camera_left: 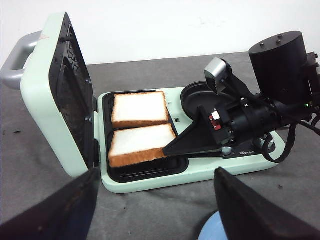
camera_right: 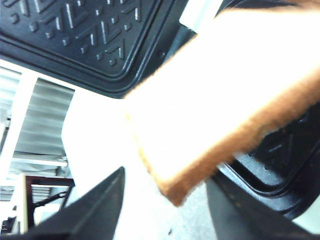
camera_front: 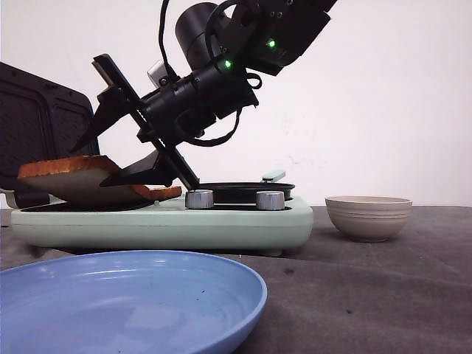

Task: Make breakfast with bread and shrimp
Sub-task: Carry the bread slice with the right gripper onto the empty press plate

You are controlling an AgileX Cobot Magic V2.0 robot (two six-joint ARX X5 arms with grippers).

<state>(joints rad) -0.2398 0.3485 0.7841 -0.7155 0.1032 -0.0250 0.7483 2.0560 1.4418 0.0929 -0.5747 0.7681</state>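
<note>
One bread slice (camera_left: 141, 143) tilts up, its corner between the right hand's open fingers

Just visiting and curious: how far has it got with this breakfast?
Early stage. The sandwich maker stands open with two bread slices over its plates: one lies flat, the other is tilted, its corner between the right gripper's open fingers. No shrimp shows. The blue plate and bowl await.

bread slice (camera_right: 220, 95) blurred and edge-cropped in right wrist view, blue plate (camera_front: 125, 302) cut off
</note>
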